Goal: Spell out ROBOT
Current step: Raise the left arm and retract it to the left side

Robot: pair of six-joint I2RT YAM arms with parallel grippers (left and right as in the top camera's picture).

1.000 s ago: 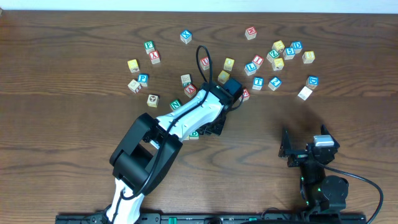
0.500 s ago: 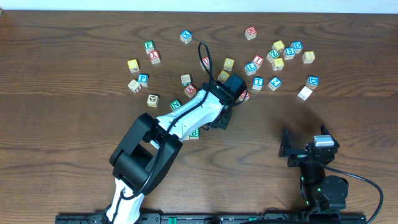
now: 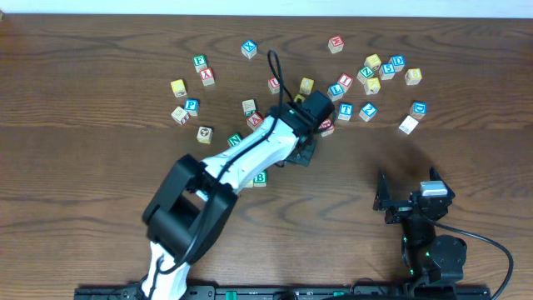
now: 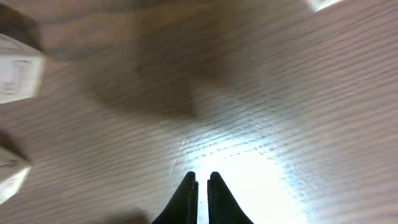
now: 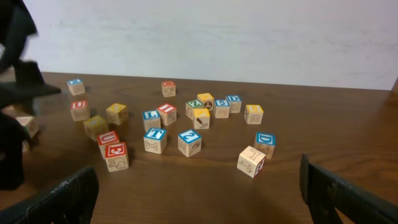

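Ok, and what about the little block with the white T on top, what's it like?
The T block is a small pale wooden cube. Its top is blue with a white T; one side shows a faint drawing, too small to read. It sits flat on the brown table, beside the blue 2 block, with a gap between. Only the table touches it.

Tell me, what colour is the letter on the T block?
White. The T block shows best in the right wrist view.
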